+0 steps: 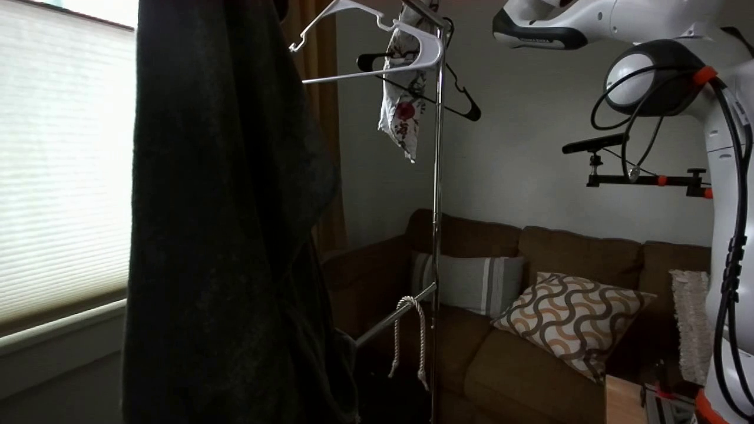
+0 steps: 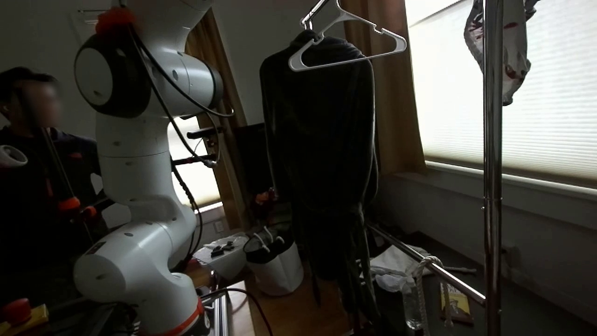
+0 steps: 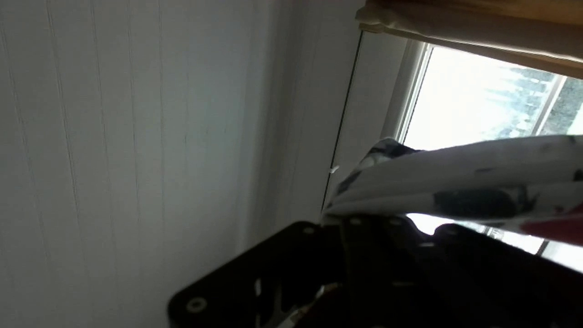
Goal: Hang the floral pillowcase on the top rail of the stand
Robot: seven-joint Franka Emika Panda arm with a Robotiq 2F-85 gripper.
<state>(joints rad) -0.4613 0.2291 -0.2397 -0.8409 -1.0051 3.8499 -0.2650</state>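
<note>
End effector (image 3: pixel 371 222) clamped on pillowcase (image 3: pixel 455 173) | stand (image 1: pixel 437 235) before sofa (image 1: pixel 512 365) | bright blind (image 1: pixel 65 171)

The white floral cloth pillowcase (image 1: pixel 406 126), with red and dark print, hangs downward in narrow folds, its lower end pointed, near the shiny silver metal stand (image 1: pixel 437 176). Whether it touches the tubular top rail (image 1: pixel 426 12) cannot be told.
</note>
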